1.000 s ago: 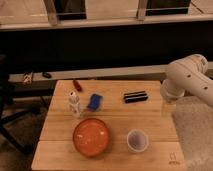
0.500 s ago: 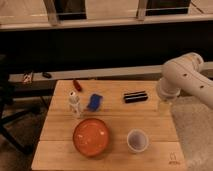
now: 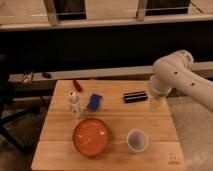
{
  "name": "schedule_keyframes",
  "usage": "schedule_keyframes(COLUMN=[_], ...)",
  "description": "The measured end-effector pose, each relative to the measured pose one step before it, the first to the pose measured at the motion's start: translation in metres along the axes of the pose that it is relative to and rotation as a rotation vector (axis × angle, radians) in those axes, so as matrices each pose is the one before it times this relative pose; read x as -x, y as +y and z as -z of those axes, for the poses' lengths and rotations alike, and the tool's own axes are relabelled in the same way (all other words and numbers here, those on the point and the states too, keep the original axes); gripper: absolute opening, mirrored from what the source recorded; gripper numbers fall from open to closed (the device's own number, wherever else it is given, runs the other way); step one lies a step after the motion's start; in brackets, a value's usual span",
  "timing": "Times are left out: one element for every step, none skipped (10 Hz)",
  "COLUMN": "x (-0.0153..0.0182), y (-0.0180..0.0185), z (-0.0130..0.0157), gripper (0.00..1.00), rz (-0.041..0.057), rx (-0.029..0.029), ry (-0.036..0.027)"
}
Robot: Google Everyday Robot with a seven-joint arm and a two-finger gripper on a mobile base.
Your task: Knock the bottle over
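Observation:
The bottle is small, slim and whitish with a white cap. It stands upright on the left part of the wooden table, just behind the orange bowl. My gripper hangs from the white arm over the table's right edge, pointing down. It is far to the right of the bottle and touches nothing.
A blue object lies right of the bottle. A black flat object lies just left of the gripper. A white cup stands front right. A red item lies at the back left. A dark ledge runs behind the table.
The arm and gripper have moved a little to the left, towards the table. The bottle and the other objects have not moved.

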Motion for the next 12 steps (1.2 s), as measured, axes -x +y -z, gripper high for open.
schedule_keyframes(x=[0.00812, 0.00897, 0.02724, 0.01159, 0.00377, 0.00573, 0.01024, 0.00726, 0.00757, 0.01542, 0.01117, 0.00314], y=[-0.00112, -0.00072, -0.00322, -0.00294, -0.0007, -0.00109, -0.00176, -0.00112, -0.00162, -0.00381, -0.00301, -0.00071], z=[-0.00065, -0.00036, -0.00142, -0.00073, -0.00041, -0.00141, -0.00174, -0.00184, -0.00148, -0.00285, -0.00253, -0.0016], gripper=[0.8, 0.8, 0.8, 0.8, 0.8, 0.8, 0.8, 0.8, 0.8, 0.8, 0.8, 0.8], rz=[0.01051, 0.00452, 0.01955, 0.0183, 0.00767, 0.01171, 0.01319, 0.01135, 0.01068, 0.01781, 0.01519, 0.00614], rx=[-0.00272, -0.00143, -0.00427, -0.00562, -0.00387, -0.00448, -0.00158, 0.00079, -0.00185, -0.00459, -0.00235, -0.00116], ry=[-0.00487, -0.00579, -0.01518, -0.00679, -0.0026, -0.00455, -0.00887, -0.00654, -0.00609, -0.01153, -0.01368, -0.00798])
